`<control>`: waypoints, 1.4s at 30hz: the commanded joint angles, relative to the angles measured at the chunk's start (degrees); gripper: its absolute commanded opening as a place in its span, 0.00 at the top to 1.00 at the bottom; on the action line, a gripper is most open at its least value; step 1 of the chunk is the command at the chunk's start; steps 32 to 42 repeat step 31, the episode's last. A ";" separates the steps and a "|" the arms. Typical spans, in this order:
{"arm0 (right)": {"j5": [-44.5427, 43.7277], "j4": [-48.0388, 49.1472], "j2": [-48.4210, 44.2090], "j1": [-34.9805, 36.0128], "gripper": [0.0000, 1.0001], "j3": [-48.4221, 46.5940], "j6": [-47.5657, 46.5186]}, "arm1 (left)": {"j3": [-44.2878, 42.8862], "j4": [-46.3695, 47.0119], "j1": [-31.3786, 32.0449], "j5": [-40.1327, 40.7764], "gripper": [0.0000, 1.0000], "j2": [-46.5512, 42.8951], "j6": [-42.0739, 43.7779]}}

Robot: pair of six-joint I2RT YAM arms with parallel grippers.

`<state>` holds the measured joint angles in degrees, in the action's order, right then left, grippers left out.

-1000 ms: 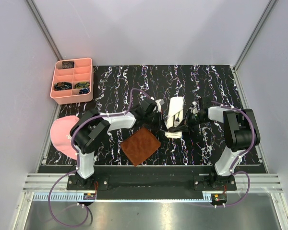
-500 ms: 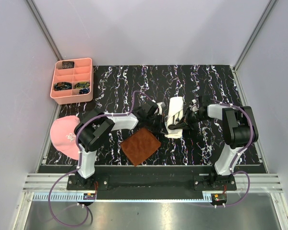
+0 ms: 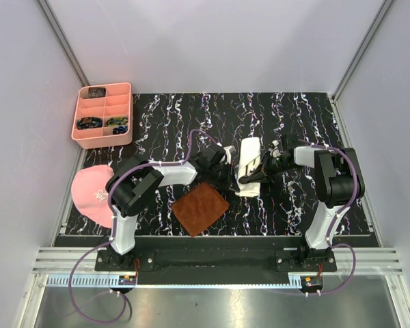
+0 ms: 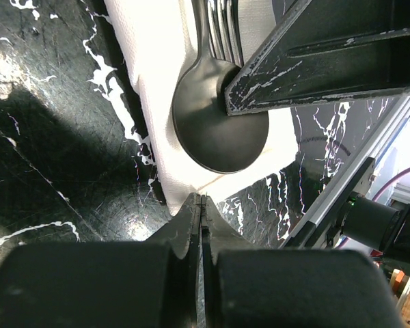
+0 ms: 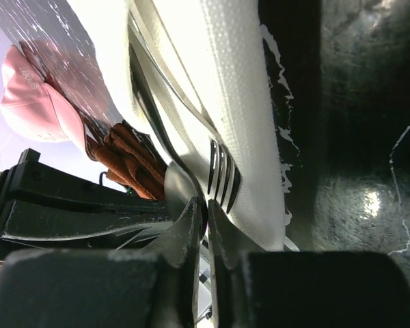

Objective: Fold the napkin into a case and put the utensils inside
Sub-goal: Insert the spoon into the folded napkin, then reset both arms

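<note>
1. Two arms stand bolted at the near edge of a black table (image 3: pixel 307 116) veined in white. Plain grey walls (image 3: pixel 212 48) enclose it on three sides.
2. Other items: a pink compartment tray (image 3: pixel 102 141) sits at the far left corner. A pink cap (image 3: pixel 89 195) lies at the left edge. A brown mat (image 3: pixel 200 208) lies cornerwise at front centre, just beside the case on its near-left.
3. Left arm: it reaches low from its base toward the table's middle, wrist close over the surface. The left pincer (image 4: pixel 200 205) points at the near end of the case from the left. Its jaws are pressed together with nothing seen between them, and the tips sit at the cloth's edge.
4. Right arm: it reaches inward to the left. The right pincer (image 5: pixel 205 215) is at the right side of the case's near end. Its jaws are drawn to a thin slit, and one fingertip touches the spoon's bowl.
5. Case (image 3: pixel 249 152): a narrow pocket of folded cream cloth at mid-table, between the two pincers. Its long axis runs near to far, with the far end leaning slightly right.
6. Spoon (image 4: pixel 215 126) and fork (image 5: pixel 222 174): they lie side by side along the case's long axis. Bowl and tines point toward the near end and lie exposed on the cloth. The handles run toward the far end beneath a fold.
</note>
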<state>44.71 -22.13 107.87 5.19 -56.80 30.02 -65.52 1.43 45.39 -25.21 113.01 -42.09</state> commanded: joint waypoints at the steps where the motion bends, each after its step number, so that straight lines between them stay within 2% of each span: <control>1: -0.14 0.86 -0.91 -0.36 0.79 -2.18 -0.75 | -0.40 0.77 0.41 -0.45 1.00 -1.04 0.78; 5: -2.43 -4.22 -4.42 -0.36 0.63 -3.76 -2.59 | -0.93 -0.29 0.41 -0.19 0.97 -3.84 1.74; 10: -4.63 -10.29 -12.68 -0.44 0.45 -5.87 -5.23 | -1.19 -3.89 0.41 0.60 0.80 -9.64 3.41; 12: -5.85 -13.10 -16.28 -0.36 0.34 -6.48 -7.07 | -1.02 -5.64 0.41 0.60 0.73 -13.24 4.20; 13: -6.90 -15.46 -17.51 -0.44 0.14 -6.75 -9.00 | -0.84 -6.17 0.41 0.52 0.71 -15.87 4.55; 14: -7.52 -16.62 -20.13 -0.36 0.00 -7.01 -9.62 | -0.41 -6.44 0.41 -0.01 0.66 -17.37 4.64; 21: -24.03 -21.99 -36.67 0.26 0.00 -6.14 -12.53 | 8.02 -6.00 0.58 1.74 0.40 -35.73 4.47; 22: -24.05 -21.03 -39.47 0.17 0.00 -5.61 -12.70 | 10.65 -5.57 0.49 2.18 0.33 -40.02 3.95; 24: -20.13 -19.62 -41.42 0.26 0.00 -3.77 -12.44 | 13.12 -4.51 0.49 3.76 0.28 -46.00 3.33; 27: -14.51 -16.90 -43.62 0.26 0.00 -1.39 -11.74 | 16.90 -4.33 0.49 6.57 0.26 -53.04 2.98; 31: -5.70 -8.20 -48.44 0.17 0.00 2.83 -7.53 | 19.20 -5.12 0.49 8.08 0.25 -60.96 2.62; 42: -5.70 -8.20 -48.44 0.17 0.00 2.83 -7.53 | 19.20 -5.12 0.49 8.08 0.25 -60.96 2.62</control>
